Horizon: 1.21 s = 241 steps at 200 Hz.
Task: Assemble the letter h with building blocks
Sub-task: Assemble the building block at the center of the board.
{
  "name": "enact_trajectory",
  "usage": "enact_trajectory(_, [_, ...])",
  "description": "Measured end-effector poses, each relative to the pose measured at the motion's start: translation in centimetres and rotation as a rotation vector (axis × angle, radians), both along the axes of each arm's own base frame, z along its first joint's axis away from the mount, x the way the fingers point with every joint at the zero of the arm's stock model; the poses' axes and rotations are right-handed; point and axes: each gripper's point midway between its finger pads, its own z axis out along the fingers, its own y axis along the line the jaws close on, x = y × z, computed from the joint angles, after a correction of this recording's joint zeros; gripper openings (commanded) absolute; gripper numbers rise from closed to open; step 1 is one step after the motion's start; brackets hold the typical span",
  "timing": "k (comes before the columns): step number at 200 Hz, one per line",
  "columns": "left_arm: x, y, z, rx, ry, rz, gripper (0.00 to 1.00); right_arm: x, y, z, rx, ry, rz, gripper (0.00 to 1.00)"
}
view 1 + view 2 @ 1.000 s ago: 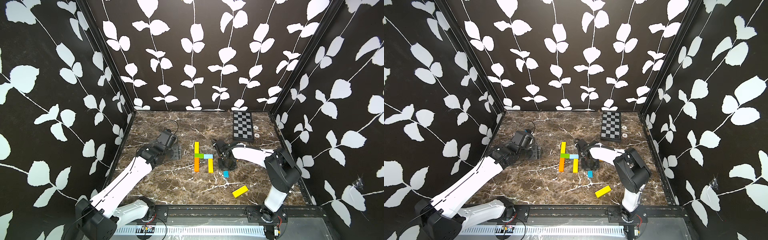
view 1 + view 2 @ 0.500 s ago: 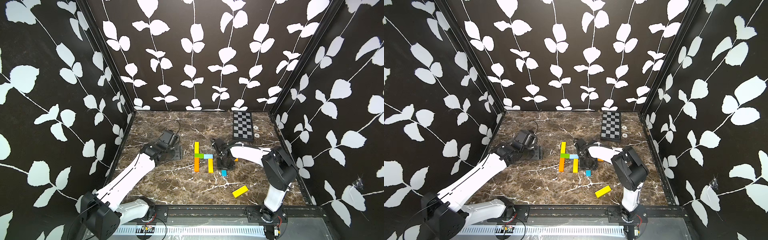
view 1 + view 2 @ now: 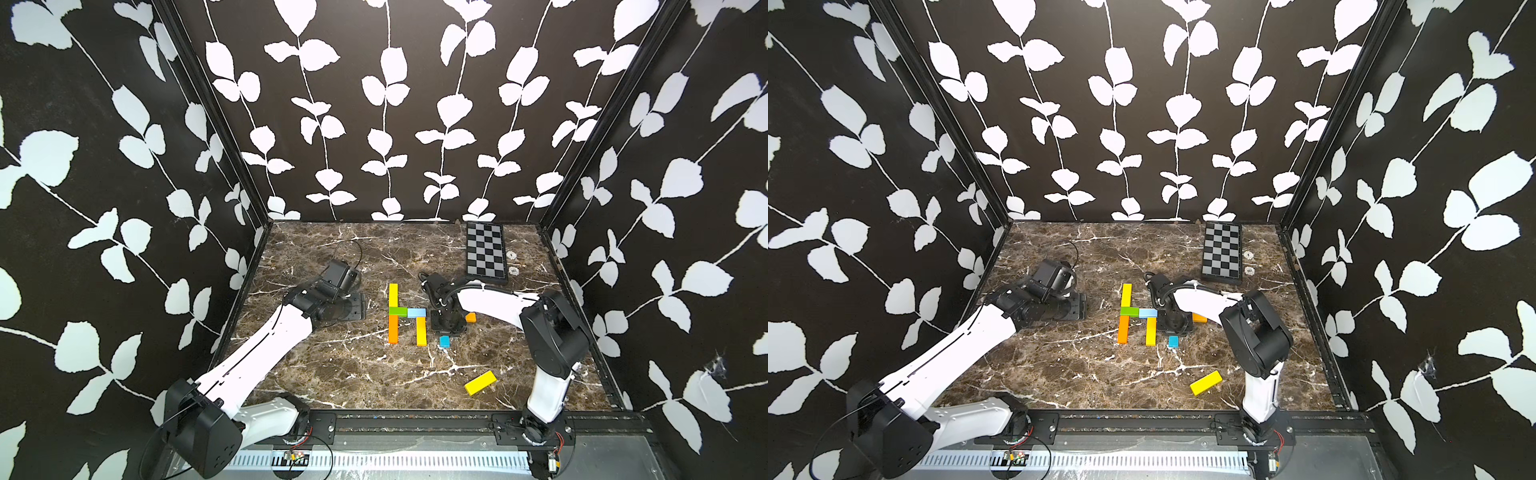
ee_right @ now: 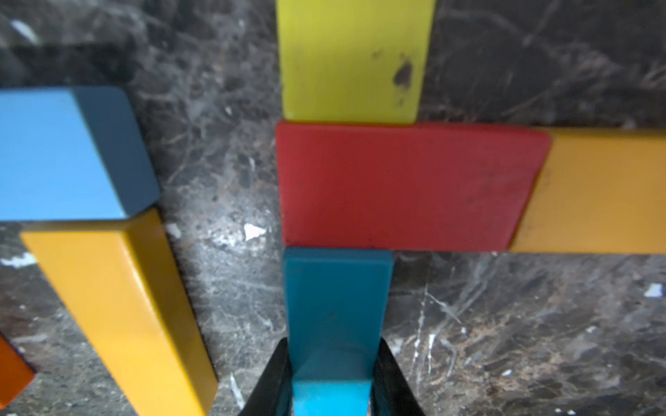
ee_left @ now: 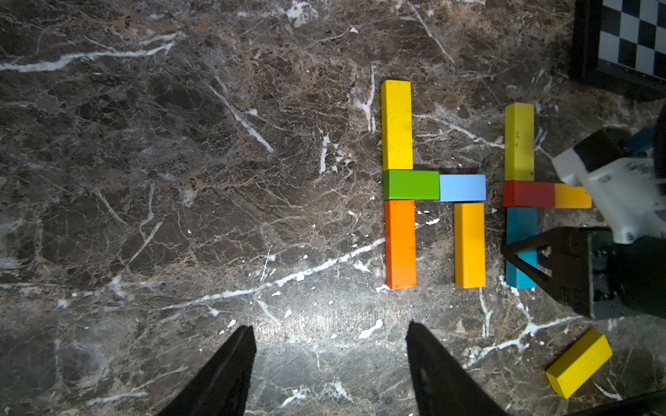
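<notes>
Five building blocks lie flat as an h: yellow (image 5: 396, 124), green (image 5: 411, 184), light blue (image 5: 462, 187), orange (image 5: 400, 244) and amber (image 5: 469, 245). Right of it lie a yellow block (image 4: 353, 61), a red block (image 4: 407, 187) and a short orange block (image 4: 598, 191). My right gripper (image 4: 332, 342) is shut on a blue block (image 4: 337, 288), whose end touches the red block's side. In both top views the right gripper (image 3: 446, 328) covers most of this group. My left gripper (image 5: 329, 326) stands open over bare marble, left of the h.
A loose yellow block (image 3: 480, 382) lies tilted near the front right. The black-and-grey chequered board (image 3: 485, 254) lies at the back right corner. Dark leaf-patterned walls close in the marble floor (image 3: 332, 374) on three sides.
My right gripper has shifted slightly left and back with the blue block, bringing it against the red block. The left arm has barely moved.
</notes>
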Motion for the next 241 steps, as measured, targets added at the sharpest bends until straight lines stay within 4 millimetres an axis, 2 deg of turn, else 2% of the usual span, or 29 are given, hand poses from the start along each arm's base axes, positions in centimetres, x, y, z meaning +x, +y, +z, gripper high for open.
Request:
enact_trajectory(16, [-0.02,-0.11,-0.08,-0.002,0.003,-0.005,0.68,-0.02,-0.01,-0.16,-0.002,0.004,-0.010,0.28])
enact_trajectory(35, [-0.06,-0.18,-0.25,-0.003,0.010,-0.008,0.68,-0.04,-0.01,-0.19,-0.003,0.005,-0.025,0.52])
enact_trajectory(50, [-0.10,-0.22,-0.39,-0.004,0.015,-0.010,0.68,-0.06,-0.05,-0.19,-0.004,0.006,-0.025,0.58])
enact_trajectory(69, [-0.24,-0.26,-0.58,-0.005,0.022,-0.013,0.68,-0.07,-0.08,-0.19,-0.006,0.006,-0.027,0.58])
enact_trajectory(96, [-0.36,-0.28,-0.74,-0.006,0.028,-0.016,0.68,-0.12,-0.27,-0.19,-0.015,0.007,-0.024,0.47])
enact_trajectory(116, [-0.38,-0.32,-0.75,-0.008,0.029,-0.017,0.68,-0.17,-0.32,-0.19,-0.017,0.009,-0.022,0.46])
enact_trajectory(176, [-0.39,-0.32,-0.76,-0.010,0.031,-0.017,0.67,0.37,0.15,0.33,-0.005,-0.005,-0.007,0.33])
enact_trajectory(218, [-0.42,-0.36,-0.80,-0.013,0.033,-0.018,0.67,0.49,0.23,0.33,-0.006,-0.004,0.000,0.32])
enact_trajectory(241, [-0.44,-0.42,-0.79,-0.016,0.034,-0.020,0.67,0.48,0.22,0.30,-0.008,-0.002,-0.001,0.39])
